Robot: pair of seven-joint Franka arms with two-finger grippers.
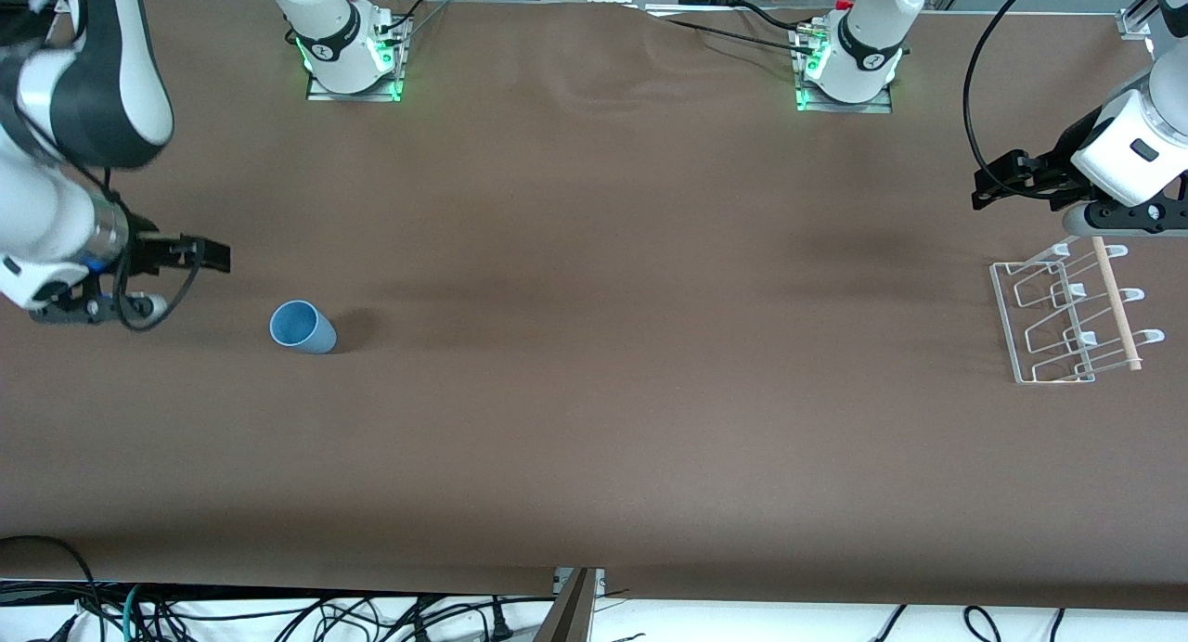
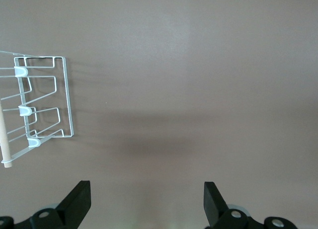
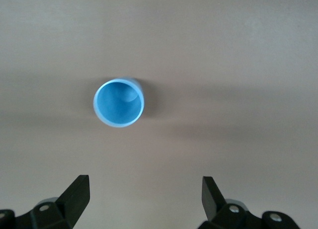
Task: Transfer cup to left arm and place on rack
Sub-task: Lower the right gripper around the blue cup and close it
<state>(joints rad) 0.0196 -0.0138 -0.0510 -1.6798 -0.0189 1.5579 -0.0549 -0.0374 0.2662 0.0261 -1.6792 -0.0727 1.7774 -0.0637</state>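
The light-blue cup (image 1: pixel 303 327) stands upright on the brown table, mouth up, toward the right arm's end. It shows from above in the right wrist view (image 3: pixel 119 102). My right gripper (image 1: pixel 212 254) is open and empty, up over the table beside the cup and apart from it; its open jaws (image 3: pixel 144 187) frame bare table. The white wire rack (image 1: pixel 1067 313) with its wooden rod (image 1: pixel 1114 303) sits toward the left arm's end and shows in the left wrist view (image 2: pixel 44 105). My left gripper (image 1: pixel 984 187) is open and empty, over bare table beside the rack (image 2: pixel 146 189).
The brown cloth (image 1: pixel 594 391) covers the whole table. The two arm bases (image 1: pixel 353 53) (image 1: pixel 849 62) stand along the edge farthest from the front camera. Cables (image 1: pixel 278 614) hang below the table's nearest edge.
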